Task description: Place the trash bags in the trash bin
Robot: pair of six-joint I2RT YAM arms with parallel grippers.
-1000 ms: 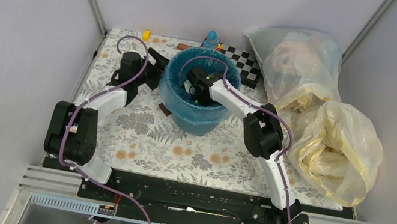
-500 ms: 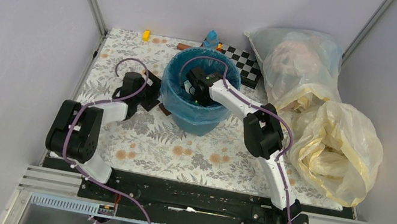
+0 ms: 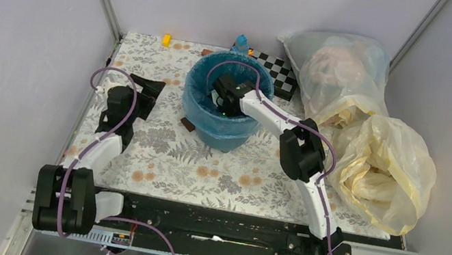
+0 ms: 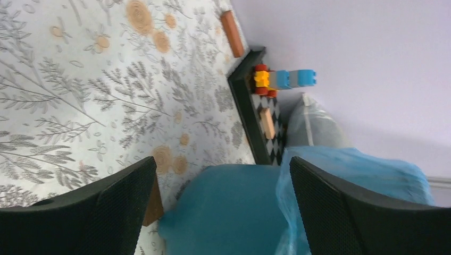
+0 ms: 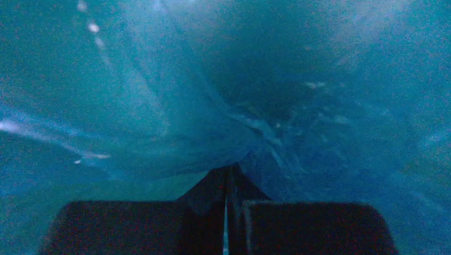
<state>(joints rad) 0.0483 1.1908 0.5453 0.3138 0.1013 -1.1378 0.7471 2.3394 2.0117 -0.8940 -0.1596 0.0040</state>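
The teal trash bin [image 3: 225, 134] stands at the table's middle back. The thin blue trash bag [image 3: 191, 94] lines it and folds over the rim. My right gripper [image 3: 218, 101] reaches down inside the bin. In the right wrist view its fingers [image 5: 226, 186] are shut together on a fold of the bag film [image 5: 159, 106], which fills the view. My left gripper [image 3: 151, 93] is open and empty, left of the bin and apart from it. The left wrist view looks past the open left gripper [image 4: 223, 212] at the bin wall [image 4: 228, 207] and the bag's edge [image 4: 351, 170].
A checkerboard [image 3: 280, 74] lies behind the bin. A clear stuffed bag [image 3: 341, 67] and pale-yellow bags [image 3: 383, 168] fill the right side. A brown block [image 3: 187, 124] lies at the bin's left foot. A yellow block [image 3: 166, 39] and toy bricks [image 4: 284, 79] sit at the back.
My left arm has drawn back from the bin, moving left and towards the near edge. The right gripper stays inside the bin.
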